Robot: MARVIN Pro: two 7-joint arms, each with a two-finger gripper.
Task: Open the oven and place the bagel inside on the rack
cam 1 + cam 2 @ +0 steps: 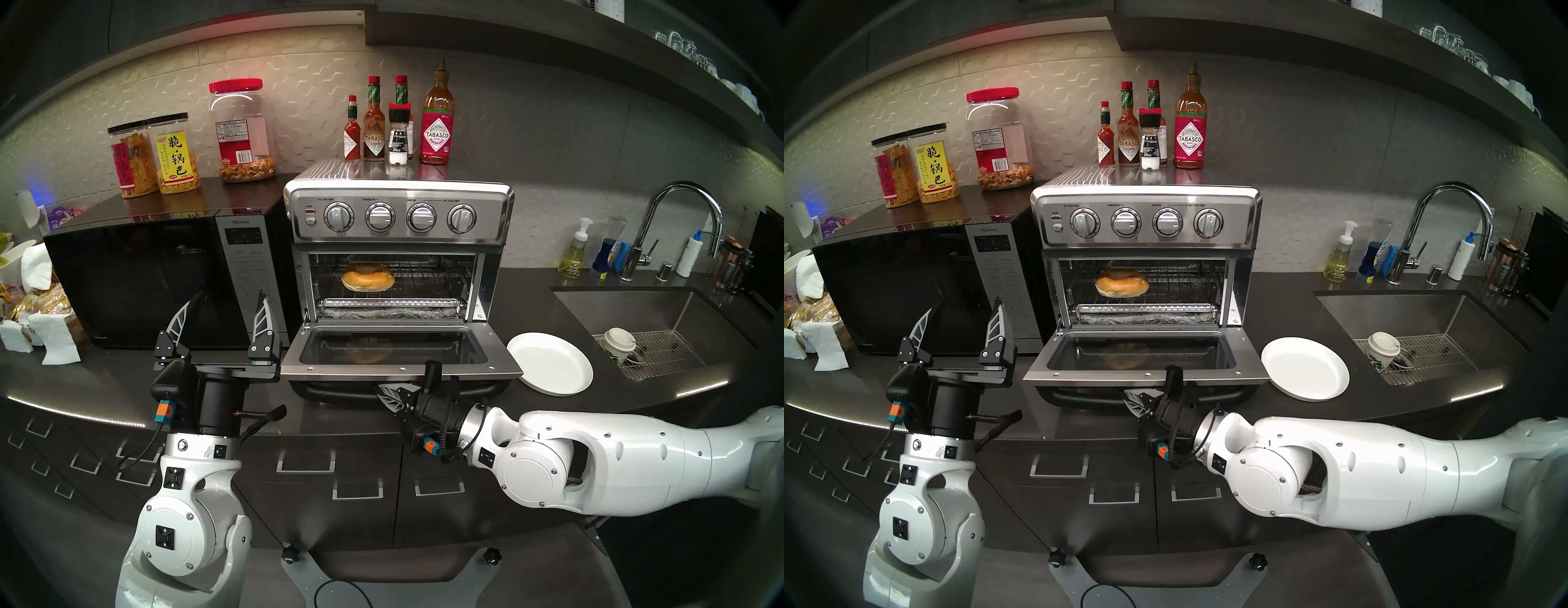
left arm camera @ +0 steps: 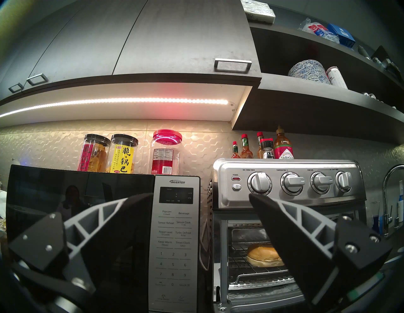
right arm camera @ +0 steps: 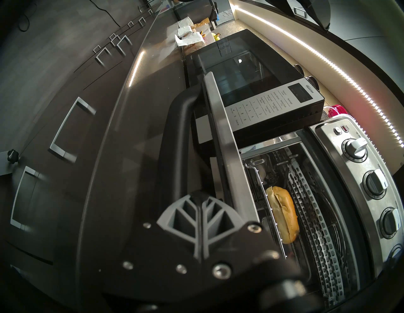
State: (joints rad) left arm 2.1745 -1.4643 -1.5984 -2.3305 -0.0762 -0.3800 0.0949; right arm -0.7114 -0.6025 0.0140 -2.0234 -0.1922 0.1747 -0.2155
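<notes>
Bagel placement looks finished: in the head stereo left view the golden ring lies on the rack inside the oven, left of centre, and the drop-down door lies flat open toward the near side. Beside the door on the right, a white plate sits bare on the table. The left gripper stands raised before the microwave, its jaws wide and holding nothing. The right gripper sits low at the door's near edge, jaws pressed together, empty.

The head stereo right view repeats this and adds nothing new.

The left wrist view looks between two spread fingers at the microwave keypad and sees the bagel's side on the wire rods, something the head views show only from above.

The right wrist view, turned sideways, shows the door's black bar handle just past the closed fingertips; contact cannot be told.

By my judgement, nothing of the task is left except drawing the arms back.
</notes>
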